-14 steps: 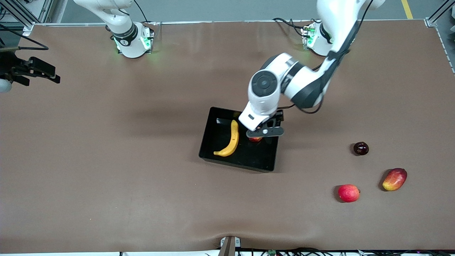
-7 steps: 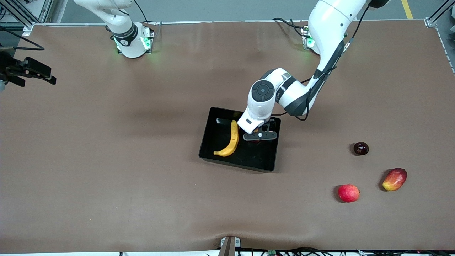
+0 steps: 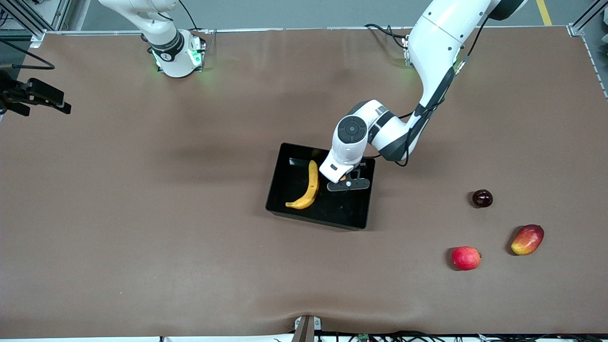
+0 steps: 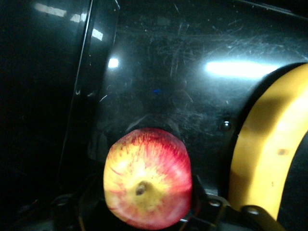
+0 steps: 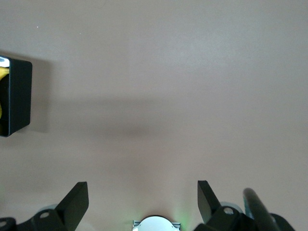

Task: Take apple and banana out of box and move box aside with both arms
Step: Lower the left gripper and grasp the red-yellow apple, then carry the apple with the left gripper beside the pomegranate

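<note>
Start at the right arm's end of the table: your right gripper (image 5: 143, 204) waits there over bare table top, well apart from the box, its fingers spread wide with nothing between them.

Moving toward the middle, the box (image 3: 281, 187) sits on the table with both fruits not yet taken out. The banana (image 3: 308, 186) lies on the box floor toward the right arm's end. It is long, curved and fairly soft-skinned, so you would do best to take it across its thick middle and squeeze gently; a pinch at a tip would likely let it swing.

Just beside it is the apple (image 4: 147, 185), on the floor of the box under the left arm's wrist. Your left gripper (image 3: 348, 185) is down inside the box around it. In the left wrist view the apple sits between the fingers, but you cannot tell whether they are gripping it. The apple looks firm, smooth and round, so it may roll or slip; hold it across its widest part.

The box itself looks glossy, light and stiff, probably slippery at the low walls. Take it with one gripper on each end wall.
</note>
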Controlling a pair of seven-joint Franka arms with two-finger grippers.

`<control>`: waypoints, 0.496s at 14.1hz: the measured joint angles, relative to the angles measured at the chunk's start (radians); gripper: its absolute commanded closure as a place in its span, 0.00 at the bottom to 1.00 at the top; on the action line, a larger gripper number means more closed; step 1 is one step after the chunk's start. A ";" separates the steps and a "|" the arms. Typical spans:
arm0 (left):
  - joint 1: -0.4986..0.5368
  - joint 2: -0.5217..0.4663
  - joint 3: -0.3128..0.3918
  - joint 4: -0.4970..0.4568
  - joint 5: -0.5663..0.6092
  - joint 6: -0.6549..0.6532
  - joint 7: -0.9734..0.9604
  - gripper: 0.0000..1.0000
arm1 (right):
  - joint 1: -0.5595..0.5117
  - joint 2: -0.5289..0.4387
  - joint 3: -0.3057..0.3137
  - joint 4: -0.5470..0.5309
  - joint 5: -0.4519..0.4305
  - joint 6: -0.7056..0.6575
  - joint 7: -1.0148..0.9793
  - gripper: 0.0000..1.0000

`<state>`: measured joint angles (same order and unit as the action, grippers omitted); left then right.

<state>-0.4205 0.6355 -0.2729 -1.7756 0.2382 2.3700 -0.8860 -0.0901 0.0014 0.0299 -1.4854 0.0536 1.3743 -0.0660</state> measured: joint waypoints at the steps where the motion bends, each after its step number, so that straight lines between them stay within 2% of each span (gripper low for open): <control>1: 0.003 0.000 0.000 0.005 0.001 0.002 0.000 1.00 | 0.000 0.000 0.000 0.000 0.000 0.000 0.000 0.00; 4: 0.010 -0.017 0.001 0.048 0.005 -0.019 0.001 1.00 | -0.001 0.001 0.000 0.000 0.000 0.000 0.000 0.00; 7: 0.030 -0.090 0.000 0.148 0.006 -0.218 0.072 1.00 | -0.001 0.001 0.000 0.000 0.000 0.000 0.000 0.00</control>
<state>-0.3904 0.5458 -0.2726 -1.6272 0.2439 2.1522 -0.8135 -0.0916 0.0026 0.0299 -1.4854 0.0536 1.3742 -0.0660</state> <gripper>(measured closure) 0.352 0.000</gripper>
